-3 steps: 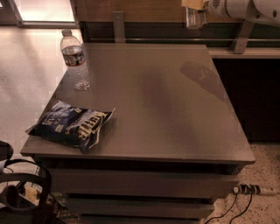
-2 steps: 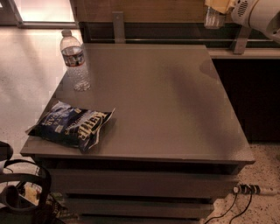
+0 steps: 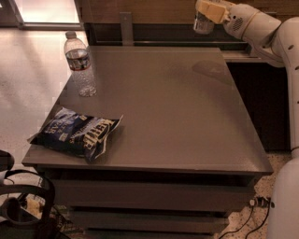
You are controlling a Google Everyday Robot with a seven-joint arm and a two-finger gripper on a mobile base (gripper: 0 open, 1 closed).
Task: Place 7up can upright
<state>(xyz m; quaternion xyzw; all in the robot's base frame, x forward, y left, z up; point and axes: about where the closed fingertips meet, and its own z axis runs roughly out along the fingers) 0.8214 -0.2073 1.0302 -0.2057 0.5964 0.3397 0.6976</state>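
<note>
My gripper (image 3: 206,14) is at the top right of the camera view, above the far right corner of the grey table (image 3: 177,116). It is shut on a small drinks can (image 3: 202,25), the 7up can. The can hangs roughly upright below the cream fingers, well above the tabletop. Only its silvery lower part shows; its label is mostly hidden by the gripper. The white arm (image 3: 261,28) reaches in from the right edge.
A clear plastic water bottle (image 3: 80,65) stands upright at the table's far left. A blue chip bag (image 3: 77,133) lies at the front left. A dark cabinet (image 3: 261,93) stands right of the table. Cables (image 3: 254,203) lie on the floor.
The gripper with the can swung right, then came back left and slightly lower over the far right corner. More of the arm shows. Bottle and chip bag have not moved.
</note>
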